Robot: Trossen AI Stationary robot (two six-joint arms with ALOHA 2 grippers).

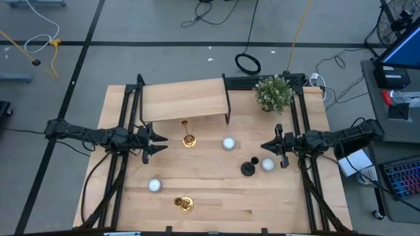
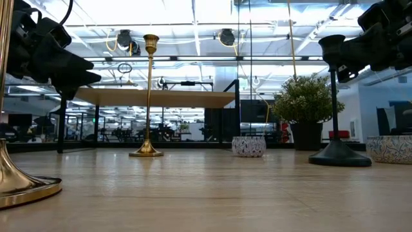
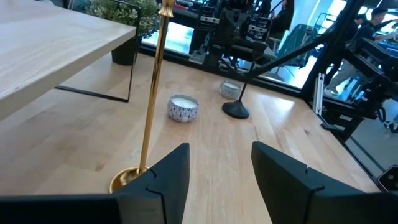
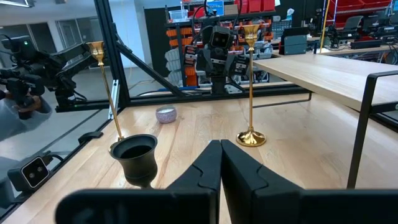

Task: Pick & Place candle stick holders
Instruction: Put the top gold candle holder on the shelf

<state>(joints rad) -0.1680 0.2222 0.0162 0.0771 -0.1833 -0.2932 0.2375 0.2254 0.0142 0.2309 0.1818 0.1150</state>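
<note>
1. The left gripper [image 1: 159, 141] is seen with its jaws partly open and empty, level with the stem of the nearer gold holder [image 1: 188, 139], which stands upright just beside it on the table [image 1: 197, 190], in front of the raised wooden shelf [image 1: 184, 99]

2. For a sound grasp, the open fingers [image 3: 171, 171] would best be carried forward so that the stem lies centred between them; in the left wrist view the stem [image 3: 151, 106] is offset to one side of the gap, so a sideways correction is judged necessary before closing

3. A low grip on so tall and thin a piece is likely to let it tip; closing should be slow and square to the stem

4. The right gripper [image 1: 266, 146] is shown with its jaws pressed together and holding nothing, just beside the black holder [image 1: 247, 168]

5. The second gold holder [image 1: 184, 204] stands near the front edge of the table, well apart from both grippers

6. The gold holders are shiny, slender rods on round flared bases with small cups on top; the black holder [image 4: 134, 160] is shorter and matt, with a wider cup

7. Three small patterned candle pots [image 1: 228, 143] and a potted plant [image 1: 273, 93] also stand on the table
</note>
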